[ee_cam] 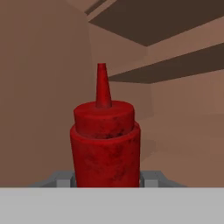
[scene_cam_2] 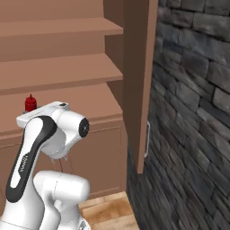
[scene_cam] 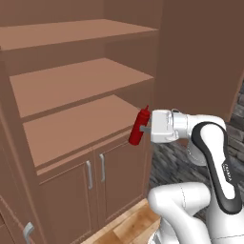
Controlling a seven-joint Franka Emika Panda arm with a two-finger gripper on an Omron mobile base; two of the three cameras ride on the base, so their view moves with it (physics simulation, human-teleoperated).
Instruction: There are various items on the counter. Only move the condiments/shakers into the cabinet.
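My gripper (scene_cam: 144,128) is shut on the plain dark red squeeze bottle (scene_cam: 138,127) with the pointed nozzle. The bottle leans slightly, nozzle up, at the front right corner of the cabinet's lowest open shelf (scene_cam: 71,125). I cannot tell whether its base touches the shelf. In the hand view the bottle (ee_cam: 105,144) stands close between my fingertips (ee_cam: 151,179), with bare brown shelves (ee_cam: 183,57) behind it. From the right base view just the bottle's cap (scene_cam_2: 30,103) peeks over my arm. The other condiments and the counter are out of view.
Two lower cabinet doors with silver bar handles (scene_cam: 89,174) sit under the shelf. The cabinet's tall open right door stands close to my arm, with a dark stone wall (scene_cam_2: 193,112) beyond it. A wooden floor (scene_cam: 136,224) lies below.
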